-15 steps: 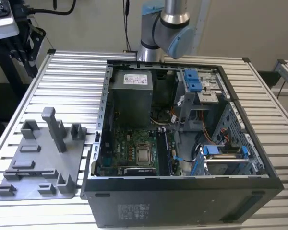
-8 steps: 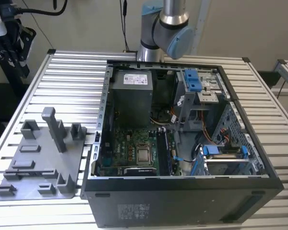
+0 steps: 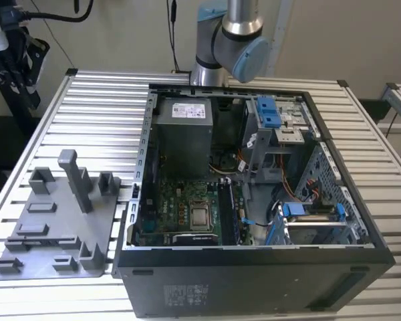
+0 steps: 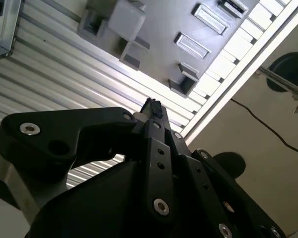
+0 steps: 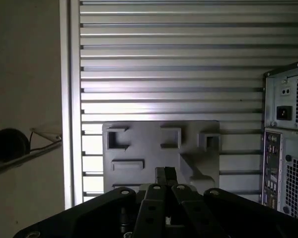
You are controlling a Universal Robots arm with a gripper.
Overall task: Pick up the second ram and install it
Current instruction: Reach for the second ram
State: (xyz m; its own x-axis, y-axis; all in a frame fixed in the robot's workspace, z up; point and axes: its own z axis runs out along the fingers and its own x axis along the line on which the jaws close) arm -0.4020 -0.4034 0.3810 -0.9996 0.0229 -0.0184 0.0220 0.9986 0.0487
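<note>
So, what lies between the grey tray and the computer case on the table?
Only bare ribbed table; the first wrist view shows that strip between the grey tray and the computer case with nothing on it.

Ribbed bare-metal table point(image 3: 100, 114), matt grey plastic tray point(image 3: 59, 231), matt black gripper point(image 4: 154, 108), perhaps plastic

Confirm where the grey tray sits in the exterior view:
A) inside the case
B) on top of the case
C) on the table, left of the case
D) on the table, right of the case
C: the grey tray lies flat on the slatted table, at the exterior view's left of the open case.
</note>
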